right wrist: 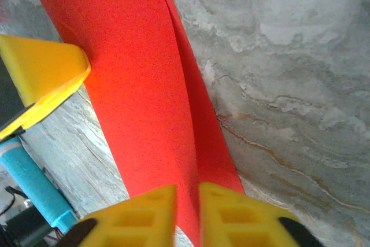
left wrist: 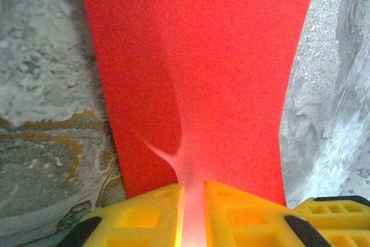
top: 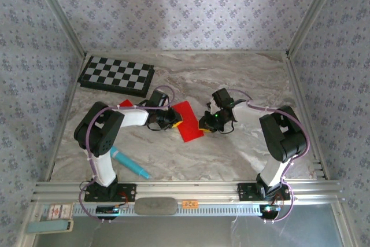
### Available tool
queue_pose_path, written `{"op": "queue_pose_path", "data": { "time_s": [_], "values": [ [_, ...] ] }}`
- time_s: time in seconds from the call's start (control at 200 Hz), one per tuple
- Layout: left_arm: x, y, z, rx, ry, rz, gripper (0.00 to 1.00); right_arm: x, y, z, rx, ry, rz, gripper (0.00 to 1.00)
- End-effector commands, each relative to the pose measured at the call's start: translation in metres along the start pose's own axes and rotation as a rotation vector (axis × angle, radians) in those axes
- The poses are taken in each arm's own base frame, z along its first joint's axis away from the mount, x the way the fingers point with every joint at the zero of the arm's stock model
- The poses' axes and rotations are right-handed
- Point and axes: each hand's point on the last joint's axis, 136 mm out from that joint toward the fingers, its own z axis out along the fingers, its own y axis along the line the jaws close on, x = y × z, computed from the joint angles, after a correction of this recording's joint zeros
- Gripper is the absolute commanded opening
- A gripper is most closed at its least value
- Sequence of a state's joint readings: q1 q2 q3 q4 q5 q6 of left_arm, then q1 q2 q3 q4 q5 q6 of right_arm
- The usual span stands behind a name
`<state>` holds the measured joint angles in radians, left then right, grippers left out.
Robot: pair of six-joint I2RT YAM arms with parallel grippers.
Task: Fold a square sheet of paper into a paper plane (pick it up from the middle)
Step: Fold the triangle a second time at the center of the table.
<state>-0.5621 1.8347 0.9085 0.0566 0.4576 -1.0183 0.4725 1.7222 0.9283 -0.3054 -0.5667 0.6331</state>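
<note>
Folded paper (top: 188,121) spans between both: left end effector (left wrist: 193,196) is part open at one edge, right end effector (right wrist: 187,201) is closing on opposite edge.

The square sheet of paper (top: 188,121) sits on the counter (top: 231,79) between the two pincers. The left pincer (top: 173,118) is part open at its left edge and the right pincer (top: 203,124) is closing on its right edge. Behind and to the left of the left pincer lies a small scrap (top: 125,103), with the board (top: 115,76) farther back. The pen (top: 130,163) lies left of that pincer, nearer the arm bases.
</note>
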Motion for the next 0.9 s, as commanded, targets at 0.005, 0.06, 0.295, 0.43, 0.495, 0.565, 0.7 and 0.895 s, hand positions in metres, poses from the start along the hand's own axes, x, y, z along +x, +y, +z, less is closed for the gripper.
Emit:
{"op": "queue_pose_path", "data": {
  "time_s": [0.005, 0.06, 0.295, 0.43, 0.495, 0.565, 0.7, 0.895],
  "values": [
    [0.002, 0.020, 0.004, -0.077, 0.021, 0.008, 0.18, -0.002, 0.006, -0.003, -0.021, 0.010, 0.011, 0.10],
    [-0.002, 0.010, 0.001, -0.059, 0.011, 0.033, 0.19, -0.001, 0.006, -0.003, -0.019, 0.013, 0.011, 0.05],
    [-0.024, -0.036, -0.021, 0.045, -0.086, 0.094, 0.35, -0.004, 0.001, -0.009, -0.021, -0.059, 0.070, 0.00],
    [-0.029, -0.039, -0.017, 0.083, -0.119, 0.070, 0.37, -0.004, -0.002, -0.011, -0.039, -0.123, 0.134, 0.00],
    [-0.030, -0.035, -0.015, 0.079, -0.128, 0.055, 0.37, -0.003, -0.005, -0.012, -0.041, -0.140, 0.162, 0.00],
    [-0.030, -0.032, -0.012, 0.082, -0.130, 0.047, 0.37, -0.001, -0.006, -0.014, -0.047, -0.156, 0.177, 0.00],
    [-0.031, -0.030, -0.004, 0.086, -0.114, 0.048, 0.31, 0.004, -0.002, -0.011, -0.059, -0.130, 0.174, 0.00],
    [-0.026, -0.018, 0.010, 0.048, -0.063, 0.045, 0.26, 0.005, 0.015, -0.009, -0.083, -0.098, 0.119, 0.00]
  ]
}}
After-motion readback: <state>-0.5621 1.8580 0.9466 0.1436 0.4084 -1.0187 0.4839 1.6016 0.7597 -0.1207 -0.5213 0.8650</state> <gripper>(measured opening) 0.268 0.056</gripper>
